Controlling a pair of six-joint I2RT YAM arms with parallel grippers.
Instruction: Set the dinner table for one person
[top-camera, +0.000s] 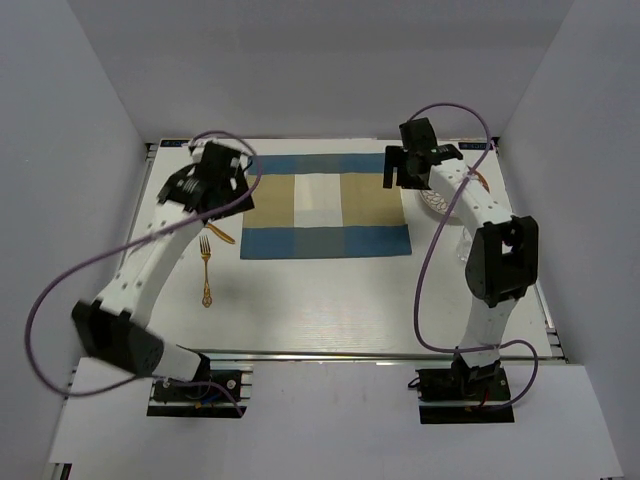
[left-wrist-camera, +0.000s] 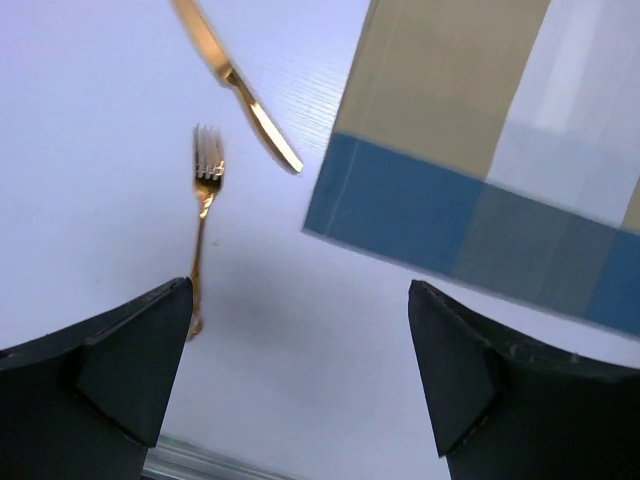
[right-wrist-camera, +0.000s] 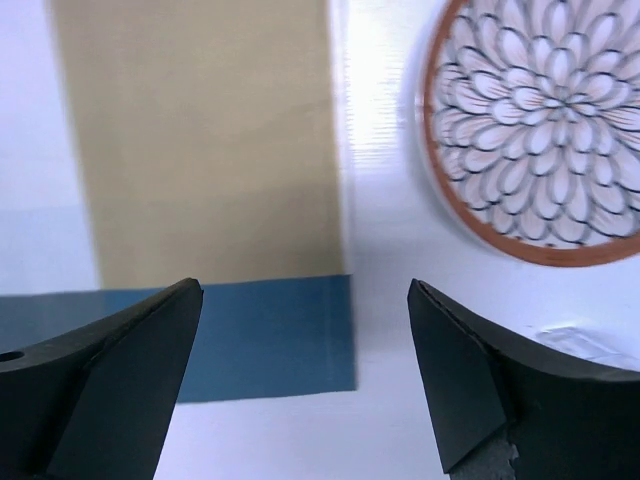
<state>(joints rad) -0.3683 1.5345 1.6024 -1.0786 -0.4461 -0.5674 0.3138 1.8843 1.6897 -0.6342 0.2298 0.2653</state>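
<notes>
While left claw (left-wrist-camera: 300, 290) and right claw (right-wrist-camera: 305, 288) gape empty, slim gold fork (left-wrist-camera: 203, 215), knife (left-wrist-camera: 240, 90), striped cloth placemat (top-camera: 325, 205), round petal-patterned plate (right-wrist-camera: 545, 130).

Blue-beige placemat (top-camera: 325, 205), petal-patterned plate (right-wrist-camera: 545, 130), seemingly gold fork (left-wrist-camera: 203, 215)

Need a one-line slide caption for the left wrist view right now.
Open left gripper hovers over the table, with a gold fork and knife lying beside the striped placemat corner.
</notes>
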